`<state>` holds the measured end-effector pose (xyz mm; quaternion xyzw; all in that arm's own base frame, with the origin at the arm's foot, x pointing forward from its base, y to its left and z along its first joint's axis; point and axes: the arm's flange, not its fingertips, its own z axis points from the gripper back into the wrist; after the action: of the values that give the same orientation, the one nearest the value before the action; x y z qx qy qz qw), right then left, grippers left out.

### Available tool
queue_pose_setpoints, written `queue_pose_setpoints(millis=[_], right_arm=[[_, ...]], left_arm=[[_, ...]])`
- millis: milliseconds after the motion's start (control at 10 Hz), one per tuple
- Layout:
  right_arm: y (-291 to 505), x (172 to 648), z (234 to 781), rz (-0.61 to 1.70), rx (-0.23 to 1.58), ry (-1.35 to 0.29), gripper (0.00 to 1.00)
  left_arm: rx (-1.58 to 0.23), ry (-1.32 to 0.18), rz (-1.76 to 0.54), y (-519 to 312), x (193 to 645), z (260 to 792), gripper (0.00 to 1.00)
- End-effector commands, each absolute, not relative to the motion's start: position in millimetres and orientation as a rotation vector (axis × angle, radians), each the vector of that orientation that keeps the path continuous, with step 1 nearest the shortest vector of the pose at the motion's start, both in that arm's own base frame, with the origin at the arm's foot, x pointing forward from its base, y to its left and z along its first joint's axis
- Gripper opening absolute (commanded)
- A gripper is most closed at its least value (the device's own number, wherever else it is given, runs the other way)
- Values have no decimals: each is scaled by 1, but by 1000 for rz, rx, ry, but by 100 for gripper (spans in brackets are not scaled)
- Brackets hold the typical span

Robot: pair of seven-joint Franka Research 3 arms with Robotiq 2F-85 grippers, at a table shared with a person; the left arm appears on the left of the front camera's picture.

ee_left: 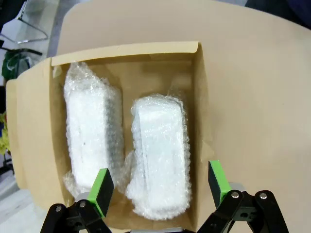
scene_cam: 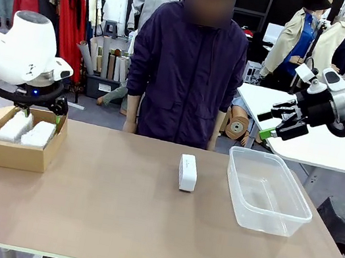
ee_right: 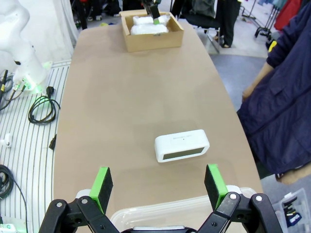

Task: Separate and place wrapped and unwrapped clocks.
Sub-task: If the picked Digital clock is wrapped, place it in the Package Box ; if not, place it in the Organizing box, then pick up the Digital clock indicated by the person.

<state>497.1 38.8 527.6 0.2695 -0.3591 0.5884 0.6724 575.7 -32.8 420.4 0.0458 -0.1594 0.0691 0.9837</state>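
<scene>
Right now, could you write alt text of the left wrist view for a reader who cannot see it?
One bubble-wrapped clock lies beside another inside an open cardboard box on the tan table. The left gripper hangs open over them, green-padded fingers spread wide.

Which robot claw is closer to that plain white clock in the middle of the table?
Right. The right gripper hangs open above the clear tub, beside the unwrapped clock. The left gripper is open over the cardboard box of wrapped clocks at the table's other end.

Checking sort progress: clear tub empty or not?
Empty: clear tub shows a bare bottom; the bare clock lies outside it.
</scene>
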Motion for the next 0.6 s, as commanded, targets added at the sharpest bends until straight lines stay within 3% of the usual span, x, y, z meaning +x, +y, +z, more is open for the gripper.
queue_pose_setpoints(millis=[0, 100, 500], right_arm=[[40, 496, 530, 1333, 611, -816, 100], [40, 496, 530, 1333, 611, -816, 100], [40, 496, 530, 1333, 611, -816, 100]], left_arm=[[57, -246, 289, -40, 577, 426, 100], [92, -320, 139, -33, 576, 420, 100], [92, -320, 139, -33, 576, 420, 100]])
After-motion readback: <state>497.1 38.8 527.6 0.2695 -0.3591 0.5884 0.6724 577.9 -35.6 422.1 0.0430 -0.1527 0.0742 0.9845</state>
